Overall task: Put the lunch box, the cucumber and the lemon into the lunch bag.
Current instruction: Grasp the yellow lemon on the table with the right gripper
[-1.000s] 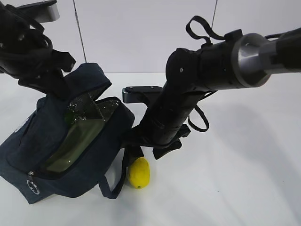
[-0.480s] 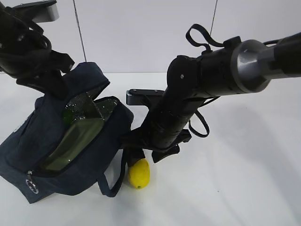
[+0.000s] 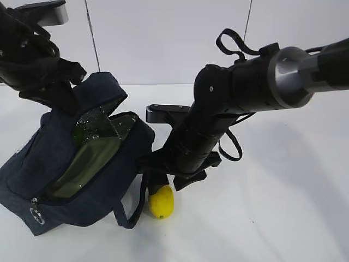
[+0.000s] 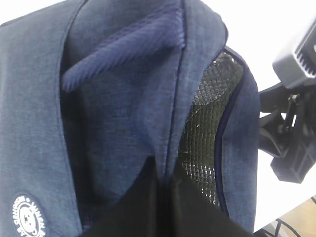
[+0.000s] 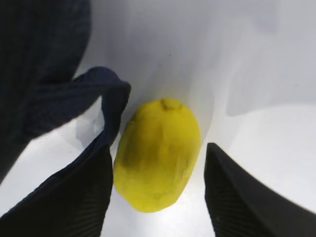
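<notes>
The white table (image 3: pixel 283 207) is seen under everything, with both arms bent over it. The lunch bag (image 3: pixel 60 180) is tipped on its side at the left, its zippered top gaping toward the middle. It is held up by the left gripper (image 3: pixel 65 103), whose jaws are pinched shut on the navy fabric at the bag's upper edge; in the left wrist view the dark fingers (image 4: pixel 148 207) are seen closed on a fold of the bag beside its quilted silver lining (image 4: pixel 207 133). Inside the mouth, below those jaws, the pale green lid of the lunch box (image 3: pixel 90 164) is seen lying slanted, and a dark green glossy shape, taken to be the cucumber (image 3: pixel 90 128), is seen above it against the lining.

The right gripper (image 3: pixel 161 185) is lowered just outside the bag's mouth. Its jaws are partly closed, with nothing gripped. The lemon (image 5: pixel 158 153) is seen lying on the table between the two fingers (image 5: pixel 247 197), its tip pointing away from the wrist; whether either finger touches it cannot be told. One loop handle (image 5: pixel 106 106) of the bag is seen curving over the left-hand finger, just beside the lemon, which lies outside the bag
</notes>
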Motion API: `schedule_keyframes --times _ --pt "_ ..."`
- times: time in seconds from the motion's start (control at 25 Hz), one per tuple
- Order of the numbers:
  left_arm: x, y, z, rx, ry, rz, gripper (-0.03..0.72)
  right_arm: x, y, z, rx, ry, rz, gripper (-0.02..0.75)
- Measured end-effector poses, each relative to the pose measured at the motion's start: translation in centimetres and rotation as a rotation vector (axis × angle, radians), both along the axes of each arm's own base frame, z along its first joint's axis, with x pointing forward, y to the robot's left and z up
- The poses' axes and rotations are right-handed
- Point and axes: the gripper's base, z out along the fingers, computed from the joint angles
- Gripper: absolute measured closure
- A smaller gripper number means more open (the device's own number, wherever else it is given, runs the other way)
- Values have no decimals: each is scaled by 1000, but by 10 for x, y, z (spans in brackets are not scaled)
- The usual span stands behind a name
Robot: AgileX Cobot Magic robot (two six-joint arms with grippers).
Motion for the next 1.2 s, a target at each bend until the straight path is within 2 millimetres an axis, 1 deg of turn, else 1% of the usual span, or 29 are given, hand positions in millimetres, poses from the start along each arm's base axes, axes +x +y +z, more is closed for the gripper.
schedule_keyframes --times 0.08,0.24,0.36,0.56,0.72,0.8,0.92,1.0,1.2 --pt "0 0 0 0 0 0 695 -1 1 1 15 1 18 281" --pt "0 0 0 1 -3 0 695 -2 5 2 53 10 24 246" --pt "0 0 0 2 -3 0 695 -2 5 0 52 17 29 241" --pt "0 0 0 2 -3 0 695 -3 5 -20 27 79 30 241" --pt "0 0 0 2 -3 0 695 -3 6 -23 28 88 26 242" --pt "0 0 0 3 -3 0 694 -3 6 -23 29 89 25 266" --pt "0 0 0 3 -3 0 694 -3 6 -23 31 90 24 340" --pt "0 0 0 3 -3 0 695 -3 6 -23 31 90 24 364" --pt "0 0 0 3 -3 0 695 -4 5 -23 14 88 41 377"
